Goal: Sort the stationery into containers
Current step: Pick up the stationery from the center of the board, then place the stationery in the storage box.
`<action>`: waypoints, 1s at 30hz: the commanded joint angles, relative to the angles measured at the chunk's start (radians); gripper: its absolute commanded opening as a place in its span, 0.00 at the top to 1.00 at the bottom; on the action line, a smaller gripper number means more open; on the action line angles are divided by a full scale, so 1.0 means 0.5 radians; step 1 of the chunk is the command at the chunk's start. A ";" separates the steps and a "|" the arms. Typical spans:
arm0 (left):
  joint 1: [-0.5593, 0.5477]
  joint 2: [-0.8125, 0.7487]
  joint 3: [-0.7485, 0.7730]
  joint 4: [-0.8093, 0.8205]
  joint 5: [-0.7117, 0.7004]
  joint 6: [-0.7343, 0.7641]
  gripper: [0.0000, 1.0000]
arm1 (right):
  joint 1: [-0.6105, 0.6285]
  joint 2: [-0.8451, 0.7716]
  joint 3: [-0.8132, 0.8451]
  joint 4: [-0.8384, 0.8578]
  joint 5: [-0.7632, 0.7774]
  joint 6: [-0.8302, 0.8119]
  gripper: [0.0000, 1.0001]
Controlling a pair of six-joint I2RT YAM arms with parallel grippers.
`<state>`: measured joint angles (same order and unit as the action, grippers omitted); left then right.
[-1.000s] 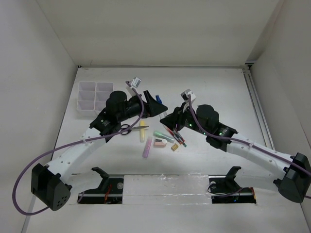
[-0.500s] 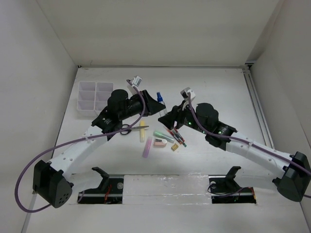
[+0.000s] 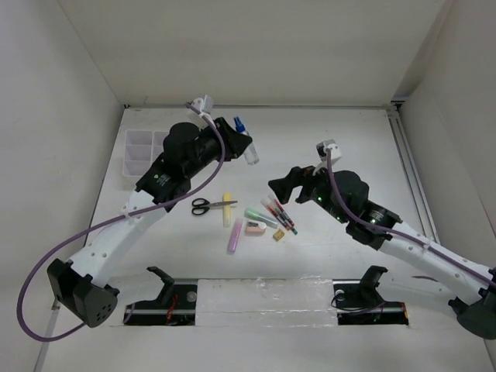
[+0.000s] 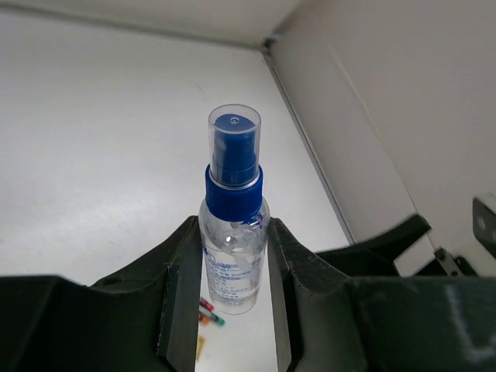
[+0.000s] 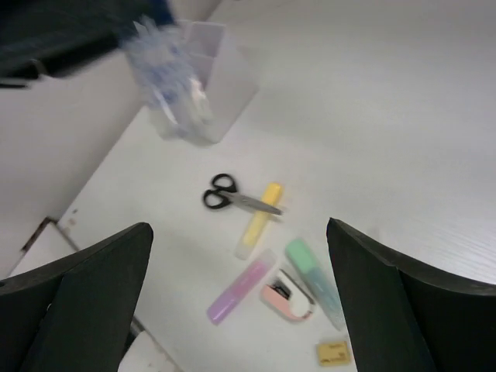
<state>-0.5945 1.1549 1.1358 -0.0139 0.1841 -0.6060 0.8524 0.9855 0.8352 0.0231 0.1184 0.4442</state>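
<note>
Across a white table (image 3: 341, 136), closed in by plain white walls (image 3: 256, 54) at its left, far and right edges, the stationery lies loose near the middle. The black-handled scissors (image 3: 211, 205) lie beside the yellow highlighter (image 3: 227, 209). The pink highlighter (image 3: 234, 235) lies nearer the near edge. The green highlighter (image 3: 260, 217), pink eraser (image 3: 254, 229), tan block (image 3: 278, 235) and red pens (image 3: 280, 215) are clustered just to the right. The white organizer box (image 3: 143, 151) stands by the far left corner, partly hidden behind the left arm.

The left gripper (image 3: 243, 149) hangs above the table towards the far edge, pinching the blue-capped clear bottle (image 4: 232, 256). The right gripper (image 3: 280, 183) hovers over the red pens with its jaws spread wide and nothing between them.

From overhead the bottle is only a small tilted shape. The left wrist view shows its fingers (image 4: 182, 302) pressing the clear body on both sides, with the blue collar and clear overcap standing free above them. It also shows the seam where the table meets the right wall. The right wrist view looks down between its own fingers (image 5: 77, 294) onto the scattered items. The bottle there is a blur in front of the organizer, whose compartments cannot be made out.
</note>
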 commanded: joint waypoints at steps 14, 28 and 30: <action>0.201 0.273 0.640 -0.435 -1.373 0.267 1.00 | 0.016 -0.600 0.124 -0.856 0.619 0.010 0.00; 0.931 0.675 0.775 -0.475 -2.002 0.093 1.00 | 0.035 -0.474 -0.035 -0.537 0.279 -0.008 0.00; 1.008 0.694 0.711 -0.426 -2.003 0.013 1.00 | 0.035 -0.474 -0.087 -0.506 0.239 -0.008 0.00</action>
<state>-0.1341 1.5150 1.4780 -0.2871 -0.6895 -0.5442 0.8597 0.7536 0.8150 -0.3107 0.2802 0.4541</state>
